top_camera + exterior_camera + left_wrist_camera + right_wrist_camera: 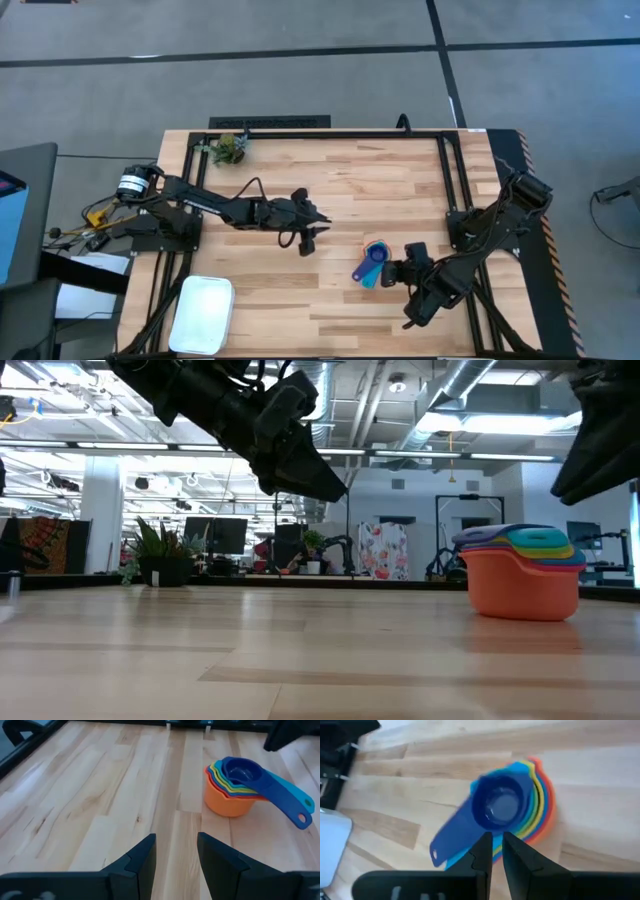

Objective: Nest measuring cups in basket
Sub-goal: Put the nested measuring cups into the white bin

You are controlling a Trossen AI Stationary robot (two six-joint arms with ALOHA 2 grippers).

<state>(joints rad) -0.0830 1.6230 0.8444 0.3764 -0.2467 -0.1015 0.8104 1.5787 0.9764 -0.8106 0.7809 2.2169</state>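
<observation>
Your bright plastic measuring cups (pixel 512 807) already sit nested on the wooden bench (pixel 400 190), just beyond your right fingers (pixel 493 851), which are nearly closed and empty, while your left fingers (pixel 176 856) hang parted and empty; next, grip the stack and carry it to the white shallow plastic basket (pixel 203 313).

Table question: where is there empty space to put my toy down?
Bare wood lies between the plant clump and the right arm, and between the basket and the nested cups. It is crowded where the right gripper meets the cups.
</observation>
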